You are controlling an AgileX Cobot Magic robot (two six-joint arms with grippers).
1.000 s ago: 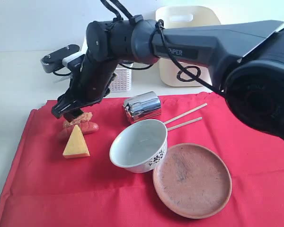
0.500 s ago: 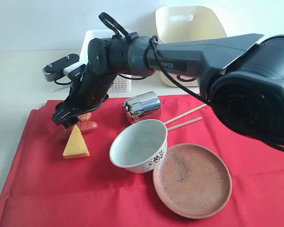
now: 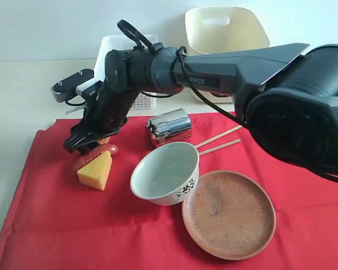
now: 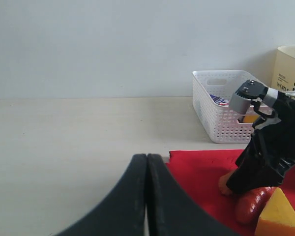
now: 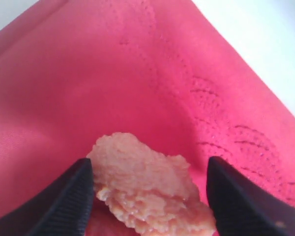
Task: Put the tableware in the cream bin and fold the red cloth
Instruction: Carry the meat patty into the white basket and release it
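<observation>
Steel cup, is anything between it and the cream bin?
Yes: the right arm reaches across between the steel cup and the cream bin, raised off the table. Nothing else shows between them, though the arm hides part of that stretch.

Right gripper [image 5: 150, 194] low, jaws apart; left gripper [image 4: 146, 196] with jaws together.

Your right arm [image 3: 225, 62] stretches across before the cream bin [image 3: 225, 22] and white basket [image 3: 110, 48], and cup [image 3: 169, 126], bowl [image 3: 165, 174] and plate [image 3: 228, 214] fill the middle of the red cloth [image 3: 56, 225], so your clear room is its bare near-left stretch and the table [image 3: 22, 95] past its left edge.
</observation>
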